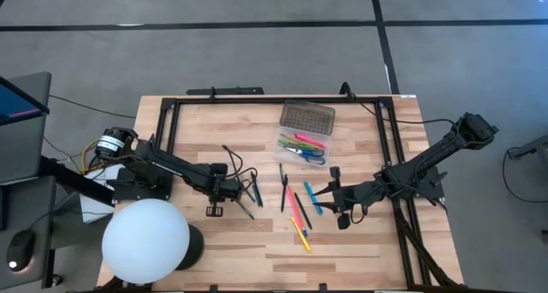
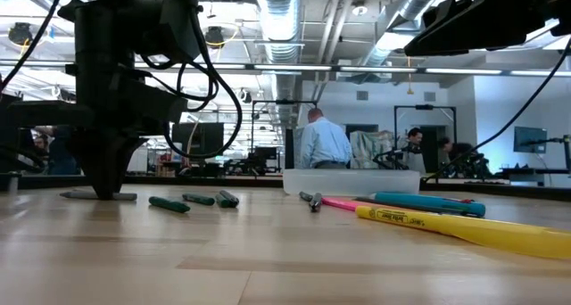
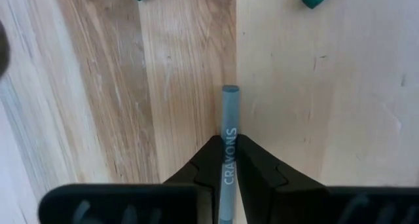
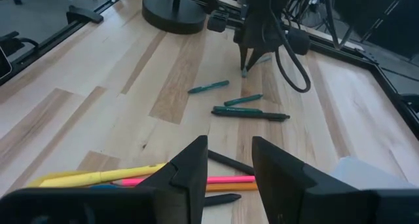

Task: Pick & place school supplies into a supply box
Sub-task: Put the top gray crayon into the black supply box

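The supply box (image 1: 295,147) lies open near the table's far edge, its dotted lid (image 1: 306,117) folded back, with several pens inside. Loose pens lie mid-table: green ones (image 1: 253,190), a black one (image 1: 283,188), pink (image 1: 294,207), yellow (image 1: 302,235) and blue (image 1: 314,199). My left gripper (image 3: 228,142) stands on the table left of the green pens, shut on a grey-blue crayon (image 3: 230,109). My right gripper (image 4: 229,152) is open and hovers just right of the pink and yellow pens (image 4: 98,177), touching nothing. My left gripper pinches the grey-blue crayon between its two fingers (image 3: 252,162), at the part printed "CRAYONS" (image 3: 230,145), coming from above and pointing down. In the low view the crayon (image 2: 120,196) lies flat on the table under the fingers, sticking out on both sides.
A white globe lamp (image 1: 145,240) on a black base stands at the table's near left corner. A black metal frame (image 1: 171,113) runs around the work area. Cables hang from both arms. People (image 2: 323,140) stand in the room beyond the far edge.
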`<state>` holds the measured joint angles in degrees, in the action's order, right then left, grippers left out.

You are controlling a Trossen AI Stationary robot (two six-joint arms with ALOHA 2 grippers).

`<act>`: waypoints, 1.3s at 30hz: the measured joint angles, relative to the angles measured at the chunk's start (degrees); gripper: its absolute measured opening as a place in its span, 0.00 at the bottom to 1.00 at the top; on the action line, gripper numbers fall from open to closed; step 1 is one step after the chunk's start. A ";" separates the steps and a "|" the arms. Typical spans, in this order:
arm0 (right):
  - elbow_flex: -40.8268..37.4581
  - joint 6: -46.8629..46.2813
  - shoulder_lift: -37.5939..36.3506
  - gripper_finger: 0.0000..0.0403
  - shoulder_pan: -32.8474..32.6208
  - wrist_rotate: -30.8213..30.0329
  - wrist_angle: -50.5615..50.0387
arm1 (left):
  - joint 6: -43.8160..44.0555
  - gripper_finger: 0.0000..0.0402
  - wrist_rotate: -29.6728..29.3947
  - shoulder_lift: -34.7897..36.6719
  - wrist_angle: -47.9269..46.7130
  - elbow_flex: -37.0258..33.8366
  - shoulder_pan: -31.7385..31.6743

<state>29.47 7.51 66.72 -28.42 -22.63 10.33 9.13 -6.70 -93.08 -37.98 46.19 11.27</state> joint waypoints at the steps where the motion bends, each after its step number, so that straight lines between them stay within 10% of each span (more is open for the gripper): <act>1: 0.00 0.00 0.00 0.28 0.00 0.00 -0.02 | 0.00 0.07 0.00 0.00 0.09 0.00 0.00; 28: 0.02 0.01 0.02 0.28 0.04 0.00 0.00 | -11.56 0.07 -9.15 -0.24 3.73 9.23 -0.11; 39: 0.02 0.02 0.02 0.28 0.04 0.00 0.00 | -32.07 0.07 -14.47 -0.17 27.09 11.37 -6.05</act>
<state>29.50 7.53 66.74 -28.38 -22.63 10.33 -22.94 -21.17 -93.25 -10.89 57.57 5.22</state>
